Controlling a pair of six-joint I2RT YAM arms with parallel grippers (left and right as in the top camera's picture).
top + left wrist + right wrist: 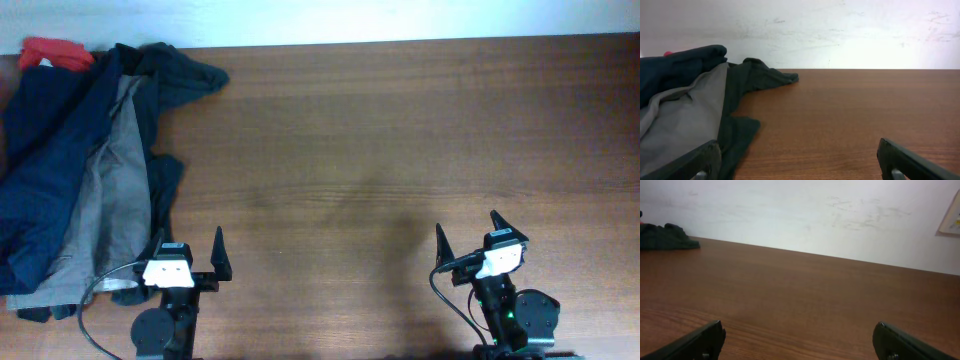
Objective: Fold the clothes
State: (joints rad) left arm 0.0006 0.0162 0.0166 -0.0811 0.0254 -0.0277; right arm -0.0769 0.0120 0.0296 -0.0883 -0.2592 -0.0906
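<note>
The clothes lie in a loose pile at the table's left end. It holds navy shorts (45, 170), grey trousers (115, 200), a black garment (180, 70) and a small red piece (55, 52). My left gripper (190, 242) stands open at the front edge, right beside the pile. Its left finger is over the dark hem and holds nothing. In the left wrist view the grey trousers (685, 120) and the black garment (760, 75) lie ahead-left of my left gripper (796, 147). My right gripper (467, 225) is open over bare wood at the front right, far from the clothes.
The brown wooden table (400, 130) stretches bare from the pile to the right edge. A white wall (800, 215) runs behind its far edge. In the right wrist view the right gripper (797, 327) faces bare wood, with a dark garment (665, 237) far left.
</note>
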